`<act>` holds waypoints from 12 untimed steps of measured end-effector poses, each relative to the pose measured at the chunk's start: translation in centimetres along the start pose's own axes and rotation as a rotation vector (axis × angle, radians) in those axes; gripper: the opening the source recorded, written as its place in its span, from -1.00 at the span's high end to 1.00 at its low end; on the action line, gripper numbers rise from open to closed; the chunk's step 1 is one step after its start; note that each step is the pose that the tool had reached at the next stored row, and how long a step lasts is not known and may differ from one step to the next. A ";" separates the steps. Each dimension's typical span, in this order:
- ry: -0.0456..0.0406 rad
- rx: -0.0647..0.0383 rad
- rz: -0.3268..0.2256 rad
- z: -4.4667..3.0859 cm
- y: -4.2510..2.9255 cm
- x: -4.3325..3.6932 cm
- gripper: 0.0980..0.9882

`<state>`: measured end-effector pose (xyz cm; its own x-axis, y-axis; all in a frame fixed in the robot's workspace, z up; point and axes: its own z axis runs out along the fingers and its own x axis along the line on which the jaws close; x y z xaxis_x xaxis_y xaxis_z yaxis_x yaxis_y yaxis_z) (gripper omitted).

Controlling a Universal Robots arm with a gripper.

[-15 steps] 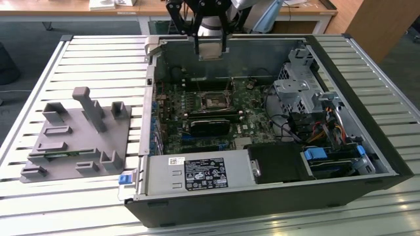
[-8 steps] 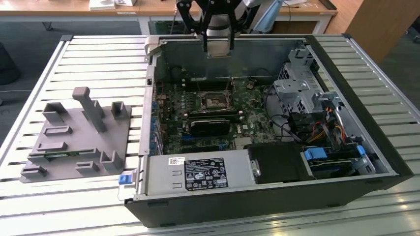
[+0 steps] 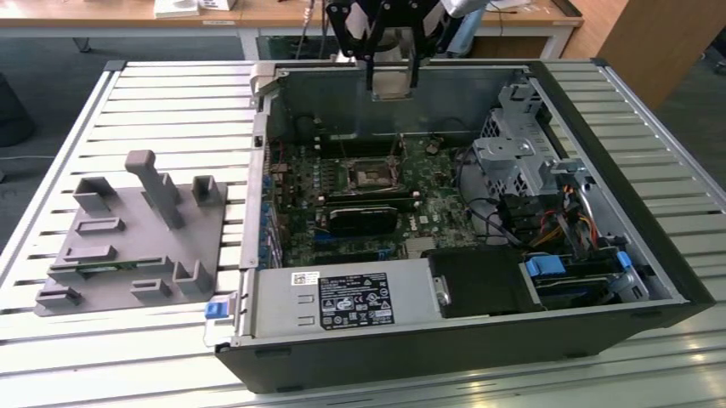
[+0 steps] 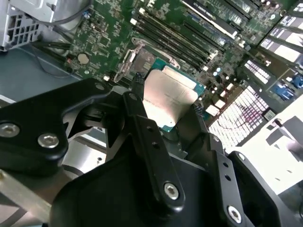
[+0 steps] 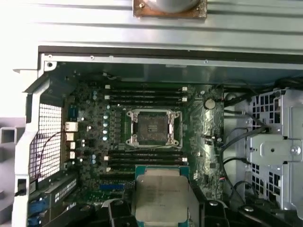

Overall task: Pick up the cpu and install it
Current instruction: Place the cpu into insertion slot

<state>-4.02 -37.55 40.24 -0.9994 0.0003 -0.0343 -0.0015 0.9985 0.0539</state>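
The cpu (image 4: 170,92) sits clamped between the end effector's (image 4: 166,101) two black fingers (image 4: 138,81) (pinched at opposite edges, metal top showing), held in the air over the open computer case (image 3: 454,361), apart from the motherboard socket (image 5: 154,127)

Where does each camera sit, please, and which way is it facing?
Exterior view: off the arm, raised, looking down on the open computer case; the gripper hangs over its far end.
First wrist view: on the arm, looking down at the empty socket; the gripper's dark parts flank the held cpu.
Second wrist view: on the arm, looking obliquely along the fingers at the cpu.
Both wrist views share cpu and socket.
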 end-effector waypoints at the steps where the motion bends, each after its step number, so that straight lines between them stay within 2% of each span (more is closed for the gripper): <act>1: 0.0013 0.000 0.000 0.04 -0.01 -0.05 0.03; 3: 0.0009 0.001 0.010 0.09 0.00 -0.08 0.03; 5: -0.0019 0.003 0.064 0.24 0.00 -0.08 0.03; 12: -0.0084 0.007 0.185 0.53 -0.02 -0.03 0.03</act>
<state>-3.98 -37.54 39.71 -0.9823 0.1845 -0.0328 0.1826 0.9817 0.0535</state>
